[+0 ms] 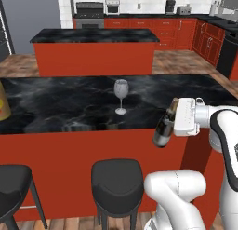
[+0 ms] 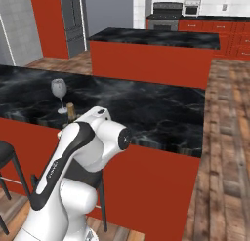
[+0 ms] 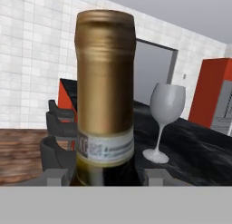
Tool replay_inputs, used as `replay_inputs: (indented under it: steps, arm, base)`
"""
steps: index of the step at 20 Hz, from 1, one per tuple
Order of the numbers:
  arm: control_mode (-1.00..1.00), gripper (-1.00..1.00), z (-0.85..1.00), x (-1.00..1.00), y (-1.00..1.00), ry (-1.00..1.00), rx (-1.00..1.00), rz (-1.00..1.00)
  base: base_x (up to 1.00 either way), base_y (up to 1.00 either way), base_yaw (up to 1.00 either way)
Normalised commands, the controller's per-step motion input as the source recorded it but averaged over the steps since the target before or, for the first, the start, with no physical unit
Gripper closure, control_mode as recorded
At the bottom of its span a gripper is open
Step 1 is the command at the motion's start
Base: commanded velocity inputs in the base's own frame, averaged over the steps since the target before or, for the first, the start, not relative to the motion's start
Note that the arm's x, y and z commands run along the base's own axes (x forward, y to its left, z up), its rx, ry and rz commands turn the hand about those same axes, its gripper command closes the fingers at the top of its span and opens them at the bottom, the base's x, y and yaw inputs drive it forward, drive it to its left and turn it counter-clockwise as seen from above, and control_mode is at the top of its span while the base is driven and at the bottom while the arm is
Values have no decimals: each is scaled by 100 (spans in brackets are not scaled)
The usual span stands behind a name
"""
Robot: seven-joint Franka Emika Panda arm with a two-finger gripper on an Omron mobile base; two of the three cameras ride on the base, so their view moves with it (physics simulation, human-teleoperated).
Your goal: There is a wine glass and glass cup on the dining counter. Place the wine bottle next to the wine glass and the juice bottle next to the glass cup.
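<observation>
1. My claw (image 1: 173,123) is clamped on the wine bottle (image 1: 166,126), held tilted, just off the dining counter's (image 1: 69,101) near edge.
2. The wine glass (image 1: 121,96) stands upright on that counter, ahead and to my left.
3. The juice bottle (image 1: 3,103) is cut off far left; I cannot make out the glass cup.

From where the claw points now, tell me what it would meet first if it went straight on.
The claw is shut on the wine bottle, whose neck fills its line. Beyond that, the wine glass stands well right of centre on the dining counter; it is off the claw's line, and what comes first is unclear.
</observation>
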Motion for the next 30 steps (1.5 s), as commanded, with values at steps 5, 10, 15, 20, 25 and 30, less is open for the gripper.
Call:
replay_inputs:
  steps: [5,10,15,20,25,30]
  arm:
    - [100,100,0,0,0,0,0,0]
    - [100,100,0,0,0,0,0,0]
    - [100,100,0,0,0,0,0,0]
    - [100,100,0,0,0,0,0,0]
    - [100,100,0,0,0,0,0,0]
    - [-100,100,0,0,0,0,0,0]
  base:
    - [0,0,0]
    - [0,0,0]
    - [0,0,0]
    - [0,0,0]
    - [0,0,0]
    - [0,0,0]
